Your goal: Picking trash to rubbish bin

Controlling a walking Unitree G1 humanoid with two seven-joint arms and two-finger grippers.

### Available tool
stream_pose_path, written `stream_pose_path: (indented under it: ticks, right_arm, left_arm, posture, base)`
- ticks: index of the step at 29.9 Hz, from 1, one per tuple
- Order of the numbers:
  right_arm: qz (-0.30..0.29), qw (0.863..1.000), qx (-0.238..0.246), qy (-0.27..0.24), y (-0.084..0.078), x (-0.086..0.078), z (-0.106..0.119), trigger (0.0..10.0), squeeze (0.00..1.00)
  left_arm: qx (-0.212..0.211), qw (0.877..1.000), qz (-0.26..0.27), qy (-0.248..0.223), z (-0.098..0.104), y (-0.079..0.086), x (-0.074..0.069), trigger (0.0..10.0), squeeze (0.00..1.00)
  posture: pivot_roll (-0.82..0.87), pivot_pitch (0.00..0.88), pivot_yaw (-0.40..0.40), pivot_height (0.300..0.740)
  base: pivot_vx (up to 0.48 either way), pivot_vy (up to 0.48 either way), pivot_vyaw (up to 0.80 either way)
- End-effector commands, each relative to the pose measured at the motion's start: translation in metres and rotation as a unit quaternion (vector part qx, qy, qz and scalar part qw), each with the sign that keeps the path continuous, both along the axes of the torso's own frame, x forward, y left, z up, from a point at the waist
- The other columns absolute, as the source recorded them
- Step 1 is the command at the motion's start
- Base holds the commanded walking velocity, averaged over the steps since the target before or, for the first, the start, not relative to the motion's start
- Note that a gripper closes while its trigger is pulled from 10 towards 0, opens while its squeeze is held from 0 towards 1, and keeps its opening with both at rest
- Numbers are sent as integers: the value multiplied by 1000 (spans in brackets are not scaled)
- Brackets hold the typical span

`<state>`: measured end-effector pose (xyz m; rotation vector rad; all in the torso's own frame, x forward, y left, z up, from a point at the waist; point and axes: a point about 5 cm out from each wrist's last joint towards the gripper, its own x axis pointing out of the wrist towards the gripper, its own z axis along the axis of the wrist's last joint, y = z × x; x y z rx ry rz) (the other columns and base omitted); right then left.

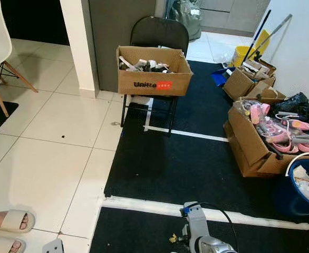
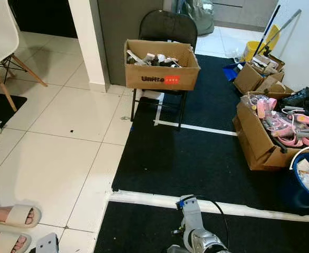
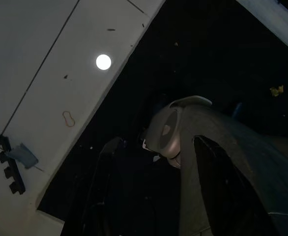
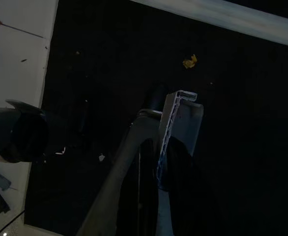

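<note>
A blue rubbish bin (image 1: 297, 196) with white scraps in it stands at the right edge of the black mat (image 1: 186, 158). A small yellow scrap (image 1: 172, 239) lies on the near mat by my right arm (image 1: 199, 234); the yellow scrap (image 4: 189, 61) also lies ahead of the fingers in the right wrist view. There my right gripper (image 4: 158, 123) looks shut on a flat white piece of trash (image 4: 183, 110) that sticks out past its fingers. My left gripper (image 3: 156, 142) hangs low in the dark over the mat's edge, its fingers apart and empty.
A cardboard box (image 1: 153, 79) full of odds and ends sits on a black folding chair (image 1: 160, 31). Open cartons (image 1: 252, 150) with pink items line the right wall, with a mop and yellow bucket (image 1: 244, 52) behind. A person's sandalled feet (image 1: 9, 221) are at the near left.
</note>
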<state>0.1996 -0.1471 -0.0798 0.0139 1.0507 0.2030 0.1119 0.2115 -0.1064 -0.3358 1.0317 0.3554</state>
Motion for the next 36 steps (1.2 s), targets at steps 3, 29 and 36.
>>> stream_pose_path:
  ticks: [3, 29, 36]
  right_arm:
    - [1, 1000, -3, 5, -2, -3, -1, 10000, 0]
    - [3, 1000, -3, 1, -2, -1, 0, 10000, 0]
    - [-51, 998, 27, -11, -2, -2, -1, 10000, 0]
  left_arm:
    - [-12, 1000, -4, 15, -4, -15, -5, 10000, 0]
    - [-4, 1000, 13, 8, 0, 12, -10, 10000, 35]
    - [-14, 1000, 20, 20, -7, 0, -31, 10000, 16]
  posture:
    - [106, 36, -64, 740]
    - [96, 62, -66, 740]
    - [96, 70, -67, 740]
  base:
    - [0, 0, 0]
    - [0, 0, 0]
    - [0, 0, 0]
